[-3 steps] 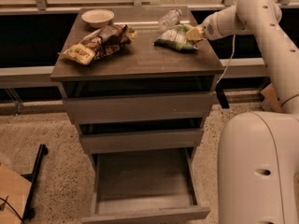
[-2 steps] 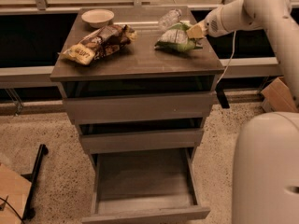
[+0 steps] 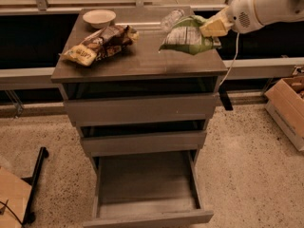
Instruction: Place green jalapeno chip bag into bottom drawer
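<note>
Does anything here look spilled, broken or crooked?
Nothing looks spilled or damaged. The green jalapeno chip bag hangs tilted in the gripper, over the cabinet top. The bottom drawer stands pulled out.

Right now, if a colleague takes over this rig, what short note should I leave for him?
Gripper: at the right rear of the cabinet top, shut on the right edge of the green jalapeno chip bag.
Bag: seems partly raised; I cannot tell if its left end touches the surface.
Bottom drawer: pulled out.
Done: grasp.
Left: carry the bag down and release it in the drawer.
Brown chip bag and bowl are not involved.
</note>
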